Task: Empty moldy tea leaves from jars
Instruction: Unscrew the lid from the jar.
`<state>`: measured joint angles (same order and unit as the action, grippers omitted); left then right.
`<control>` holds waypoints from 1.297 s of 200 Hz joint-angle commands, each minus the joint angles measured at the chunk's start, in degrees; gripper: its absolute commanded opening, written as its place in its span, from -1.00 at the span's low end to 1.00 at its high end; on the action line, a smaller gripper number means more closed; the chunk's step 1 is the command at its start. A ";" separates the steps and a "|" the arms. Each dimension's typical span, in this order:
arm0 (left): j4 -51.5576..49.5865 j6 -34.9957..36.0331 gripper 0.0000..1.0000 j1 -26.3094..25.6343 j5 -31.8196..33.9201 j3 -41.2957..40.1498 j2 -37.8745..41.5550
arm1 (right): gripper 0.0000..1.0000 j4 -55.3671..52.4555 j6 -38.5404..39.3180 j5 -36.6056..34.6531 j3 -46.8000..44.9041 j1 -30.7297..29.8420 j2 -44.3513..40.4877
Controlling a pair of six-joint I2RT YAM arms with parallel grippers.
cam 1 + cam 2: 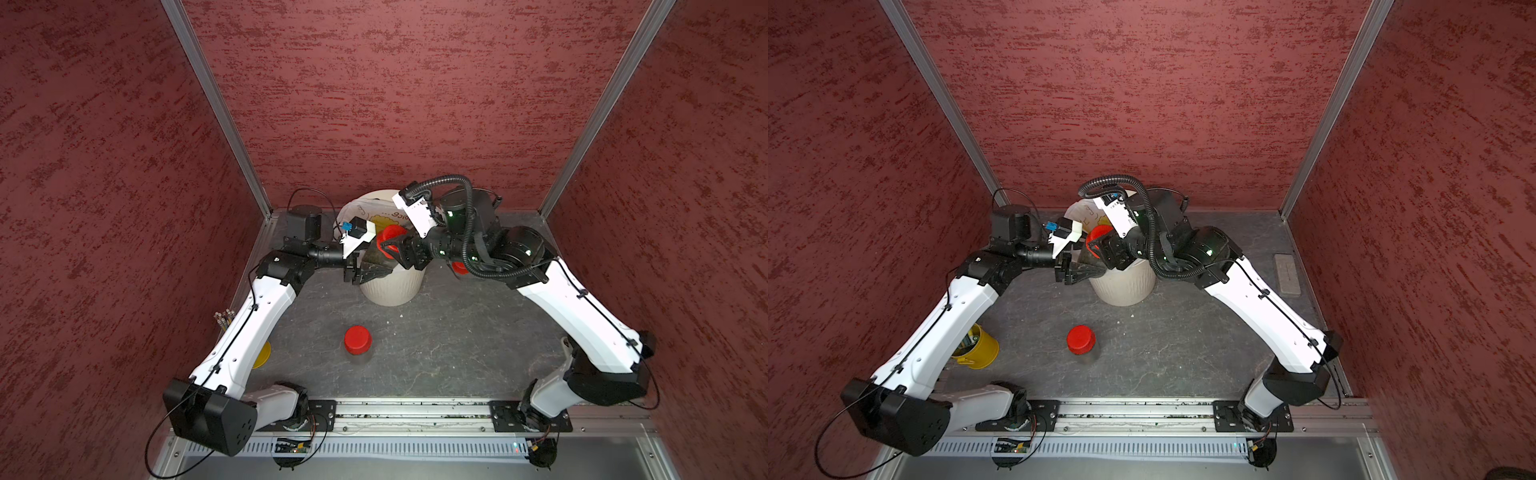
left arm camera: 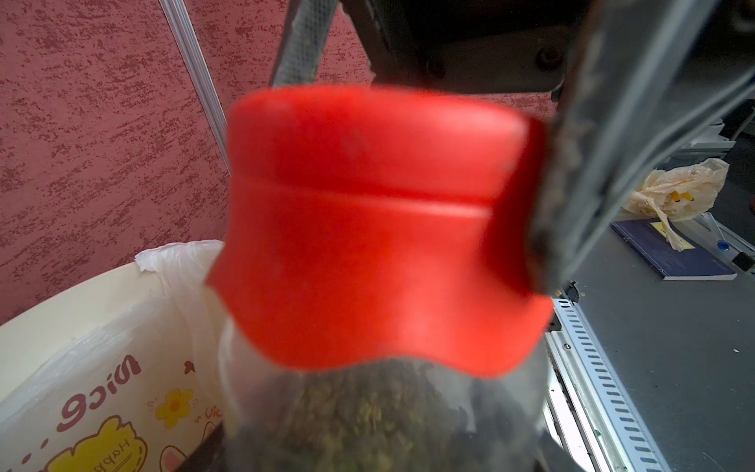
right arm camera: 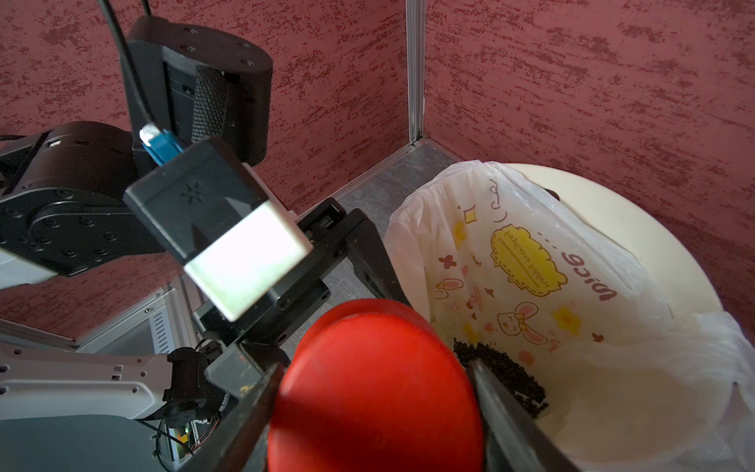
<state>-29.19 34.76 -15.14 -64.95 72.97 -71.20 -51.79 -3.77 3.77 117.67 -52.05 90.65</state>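
Right wrist view, nearest first: the right gripper (image 3: 376, 367) sets its fingers (image 3: 257, 408) on either side of the red lid (image 3: 367, 412) of the held jar (image 2: 384, 421), close against it, though a firm clamp cannot be confirmed; this smooth, rigid lid probably needs a squeeze across its full width to turn without slipping. Behind it, the left gripper (image 1: 374, 270) is closed on the clear jar body, likely light, hard and slick, above the bin (image 3: 637, 212), whose bag (image 3: 510, 245) already holds dark leaves (image 3: 502, 367).

Above the cream bin (image 1: 1126, 287), the left hand (image 1: 1091, 272) and right hand (image 1: 1099, 246) meet at 1 red-lidded jar (image 1: 1095, 235).
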 commanded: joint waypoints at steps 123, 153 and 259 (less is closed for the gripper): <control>0.32 -0.33 0.38 0.18 -1.33 1.39 0.69 | -0.27 1.88 29.66 23.88 -7.54 7.46 -4.82; 0.42 -0.26 0.38 0.14 -1.49 1.29 0.54 | -0.23 2.67 34.98 29.38 -9.40 9.61 -6.29; 0.34 -0.26 0.39 0.12 -1.50 1.29 0.45 | -0.21 1.93 37.38 32.96 -7.53 11.61 -5.55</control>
<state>-29.47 36.97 -16.19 -66.59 72.97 -71.18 -45.50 30.09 34.92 108.68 -41.15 86.46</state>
